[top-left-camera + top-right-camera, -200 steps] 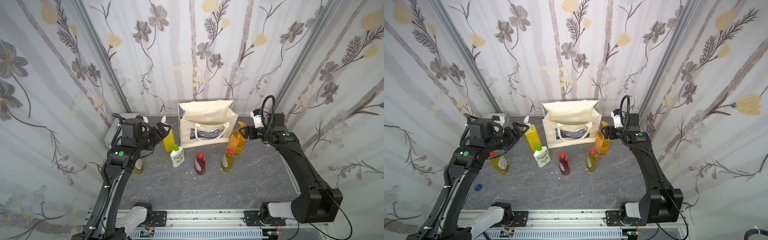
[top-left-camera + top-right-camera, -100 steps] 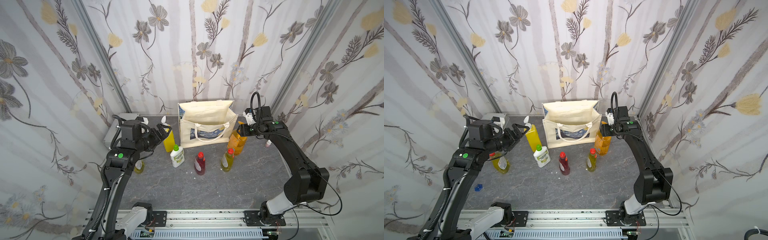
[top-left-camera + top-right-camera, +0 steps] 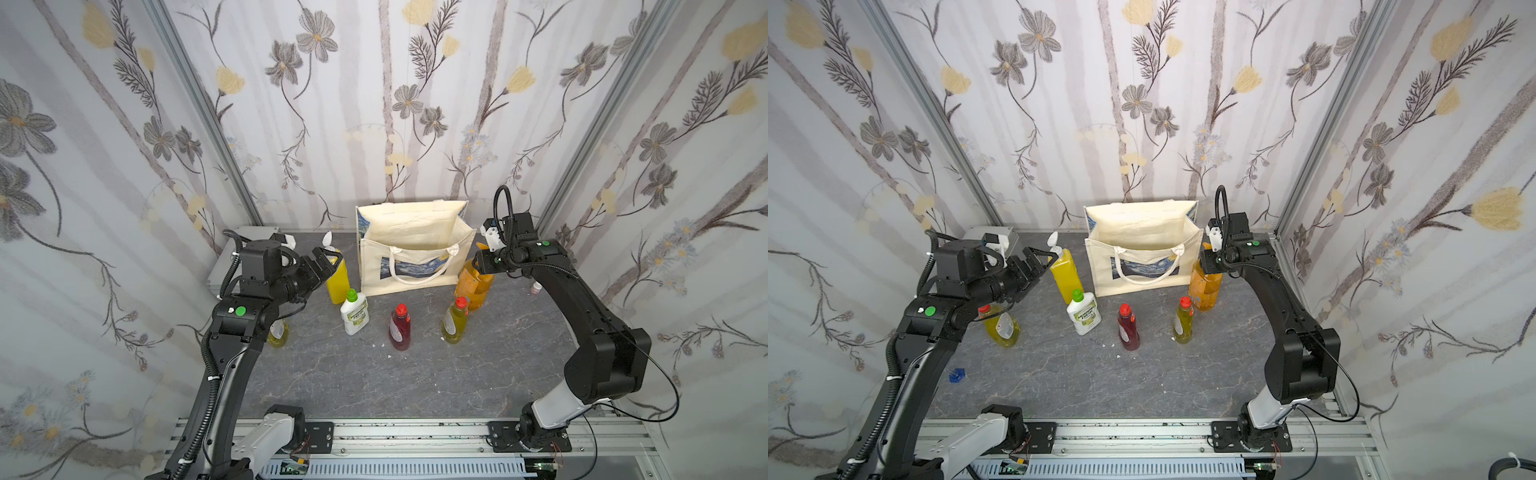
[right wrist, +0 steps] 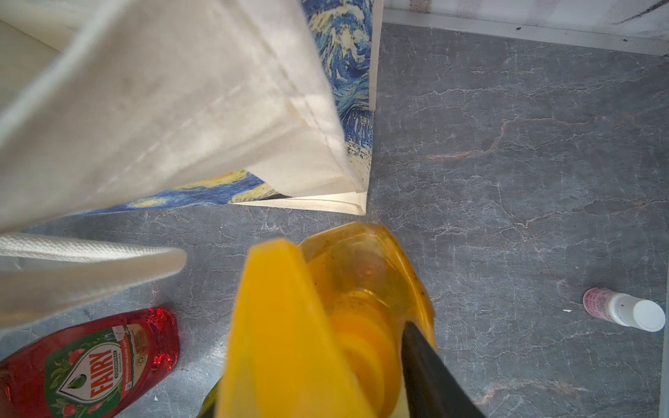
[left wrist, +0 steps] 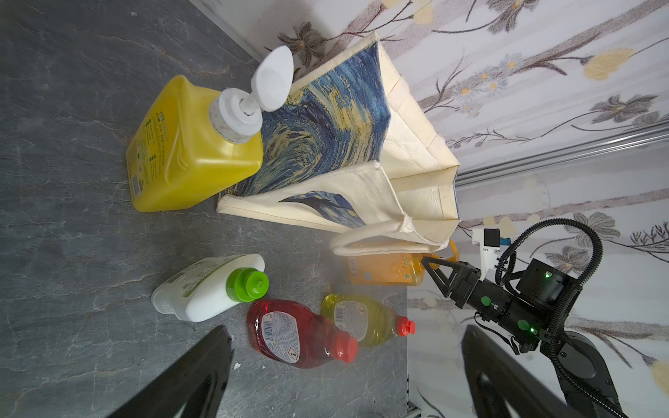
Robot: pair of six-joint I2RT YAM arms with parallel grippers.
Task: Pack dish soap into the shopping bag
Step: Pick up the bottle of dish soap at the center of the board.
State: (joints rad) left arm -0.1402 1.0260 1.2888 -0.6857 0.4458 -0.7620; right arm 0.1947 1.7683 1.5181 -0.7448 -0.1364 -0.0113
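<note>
The shopping bag stands open at the back. Around it stand dish soap bottles: yellow with a white pump, white with a green cap, dark red, yellow-green, orange, and another yellow-green under my left arm. My left gripper hovers open beside the yellow bottle's pump. My right gripper sits over the orange bottle's top. In the right wrist view its jaws straddle the pump neck, one finger against the collar, the other mostly hidden by the pump head.
A silver metal case sits in the back left corner. A tiny pink white-capped bottle lies by the right wall. A small blue piece lies at the front left. Flowered walls close in three sides.
My right gripper has moved left onto the orange bottle's pump and its jaws have narrowed around the neck. The left arm has held still, open.
</note>
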